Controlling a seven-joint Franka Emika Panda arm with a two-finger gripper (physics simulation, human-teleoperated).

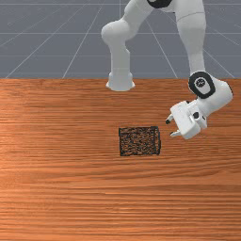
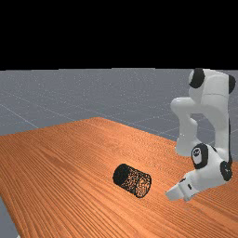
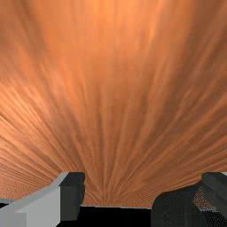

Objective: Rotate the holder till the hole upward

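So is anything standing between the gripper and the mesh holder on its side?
Nothing visible does. In the front view the gripper is off the front view's right end of the black mesh holder, fingers apart, with only wooden tabletop between them.

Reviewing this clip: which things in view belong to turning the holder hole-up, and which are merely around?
Part of the job:
- mesh holder, lying on its side
- claw, open, apart from it

Just around:
- wooden table, beneath the holder
- grey floor
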